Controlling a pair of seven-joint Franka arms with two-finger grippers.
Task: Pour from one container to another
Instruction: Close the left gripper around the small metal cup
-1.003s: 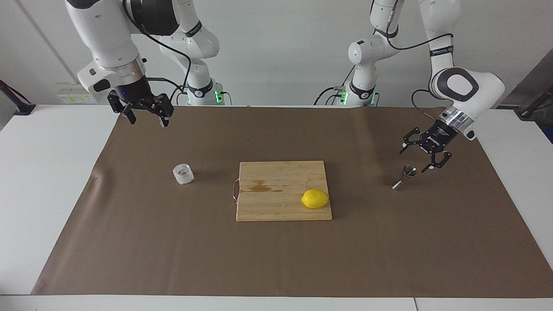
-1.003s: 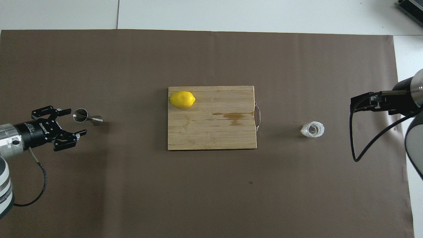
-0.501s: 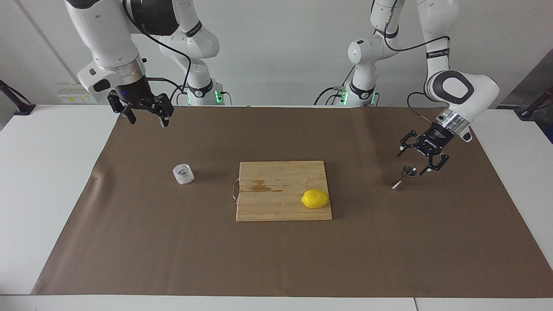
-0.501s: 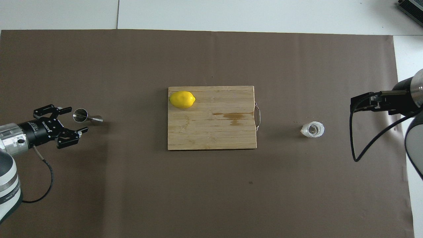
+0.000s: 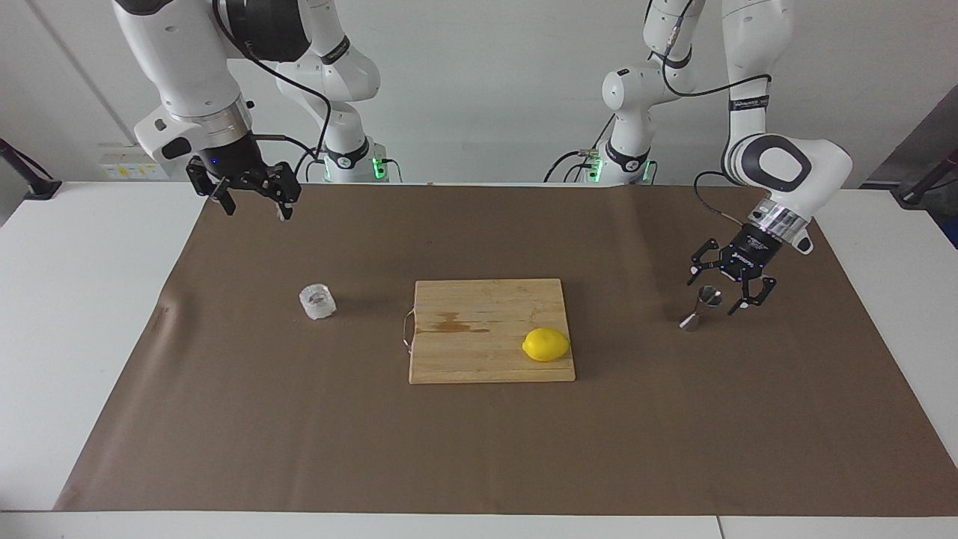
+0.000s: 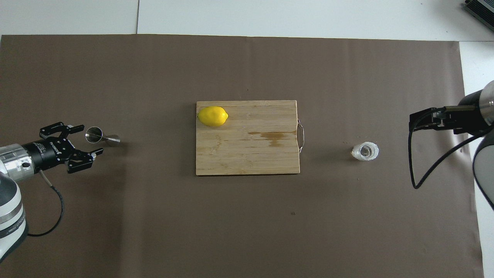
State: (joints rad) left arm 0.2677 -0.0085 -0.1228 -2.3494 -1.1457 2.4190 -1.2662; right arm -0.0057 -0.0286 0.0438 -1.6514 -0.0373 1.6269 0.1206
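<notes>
a: where does the steel jigger (image 5: 701, 308) stand?

b: upright on the brown mat (image 5: 479, 449), toward the left arm's end of the table, well apart from the cutting board (image 5: 490, 352). in the overhead view it shows as a round mouth (image 6: 98, 135) with its foot trailing toward the board.

a: and the left gripper (image 5: 720, 287)?

b: it hangs low just beside the jigger, tilted down toward it, with its fingers spread wide. in the facing view one fingertip (image 5: 694, 279) sits at the side of the jigger's rim nearer the robots and the other (image 5: 737, 307) at the side toward the table's end, so the rim lies close to the gap between them. the fingers do not press on the steel; whether a tip brushes it cannot be told. from overhead the left gripper (image 6: 84, 140) is open too, with the jigger's mouth just off its tips.

a: the glass cup (image 5: 317, 301)?

b: it stands on the mat toward the right arm's end, beside the board's wire handle (image 5: 406, 329) but apart from it, seen from above as a clear ring (image 6: 365, 151).

a: the right gripper (image 5: 250, 196)?

b: it waits in the air over the right arm's end of the mat, fingers apart, holding nothing, well apart from the cup.

a: anything else?

b: a lemon (image 5: 545, 344) lies on the board, at the corner toward the jigger.
</notes>
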